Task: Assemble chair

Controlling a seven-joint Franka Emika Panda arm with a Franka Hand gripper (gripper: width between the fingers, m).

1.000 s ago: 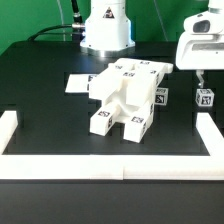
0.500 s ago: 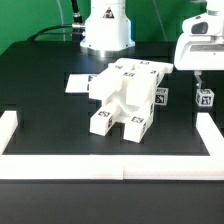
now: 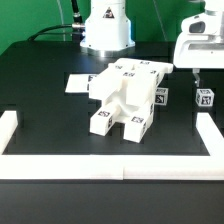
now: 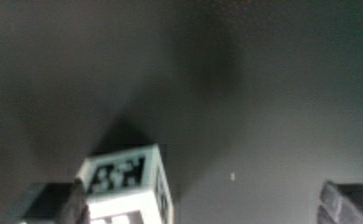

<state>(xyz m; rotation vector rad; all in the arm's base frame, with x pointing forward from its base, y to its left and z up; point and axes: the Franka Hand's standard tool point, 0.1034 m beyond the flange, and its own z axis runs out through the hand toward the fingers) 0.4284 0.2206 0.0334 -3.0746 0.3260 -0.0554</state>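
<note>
Mid-bench: chair, part-built, one joined cluster. Matte white plastic. A flat panel sits uppermost, and chunky square bars and blocks step down from it toward the front edge. Square black-and-white tags on several faces.

Behind the chair, toward the exterior view's left: marker board. Thin, flat, white, lying on the bench, one end hidden by the chair.

Near the bench edge at the exterior view's right, well apart from the cluster: block. Small, roughly cubic, matte white, tagged on the faces that show.

Bench: matte black, smooth.

Wall: low, long, white, square in section, running along the front edge and up both sides.

Pincer: glossy white body, dark fingers, hanging above the block and clear of it. Jaws spread wide, holding nothing. The wrist view is dim and blurred. It shows the fingertips far apart with the tagged block below and between them, nearer one finger.
</note>
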